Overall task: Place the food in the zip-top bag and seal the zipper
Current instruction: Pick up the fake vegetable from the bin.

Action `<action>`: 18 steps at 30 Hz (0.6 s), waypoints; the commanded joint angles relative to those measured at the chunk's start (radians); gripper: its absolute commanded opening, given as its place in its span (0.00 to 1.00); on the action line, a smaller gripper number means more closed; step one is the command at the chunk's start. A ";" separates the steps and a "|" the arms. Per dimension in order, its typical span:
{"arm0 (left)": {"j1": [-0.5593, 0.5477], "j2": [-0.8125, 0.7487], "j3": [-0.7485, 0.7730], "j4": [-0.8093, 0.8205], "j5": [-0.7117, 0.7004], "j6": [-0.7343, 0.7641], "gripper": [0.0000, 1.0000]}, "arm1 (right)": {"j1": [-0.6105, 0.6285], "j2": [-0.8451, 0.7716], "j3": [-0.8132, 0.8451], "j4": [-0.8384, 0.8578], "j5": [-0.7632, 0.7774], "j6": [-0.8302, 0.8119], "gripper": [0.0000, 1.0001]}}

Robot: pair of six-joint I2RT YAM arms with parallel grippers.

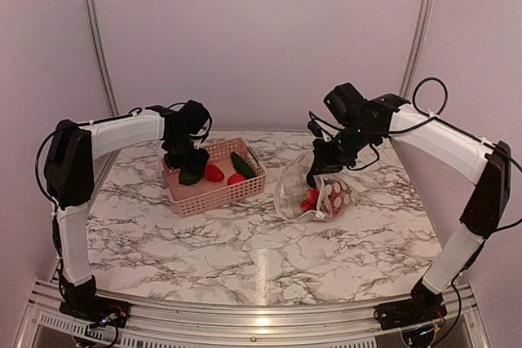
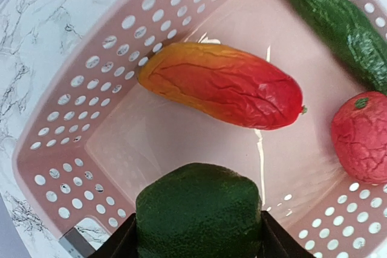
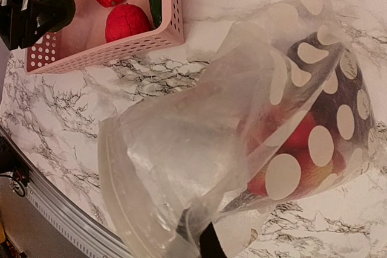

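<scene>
Left claw [image 2: 198, 243] grips a dark green rounded toy piece [image 2: 199, 209] down in the pink lattice basket [image 2: 72, 107], I'd guess to lift it out. Right claw [image 1: 316, 170] is clenched on the clear white-dotted plastic bag [image 3: 242, 119], holding its mouth up so food drops in. Red pieces [image 3: 302, 137] sit inside. Only my left wrist cam clearly shows the pads [image 2: 279, 249] touching.
</scene>
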 commanded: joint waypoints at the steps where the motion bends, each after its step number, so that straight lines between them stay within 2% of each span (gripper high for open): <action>1: -0.023 -0.130 0.043 0.019 0.056 -0.074 0.54 | 0.013 -0.026 0.040 -0.014 -0.010 0.022 0.00; 6: -0.072 -0.240 -0.017 0.161 0.130 -0.135 0.51 | 0.022 -0.032 0.077 -0.050 -0.007 0.042 0.00; 13: -0.156 -0.391 -0.158 0.451 0.255 -0.259 0.48 | 0.056 -0.029 0.183 -0.129 0.009 0.095 0.00; 18: -0.204 -0.505 -0.252 0.628 0.333 -0.296 0.47 | 0.058 -0.019 0.236 -0.217 0.047 0.109 0.00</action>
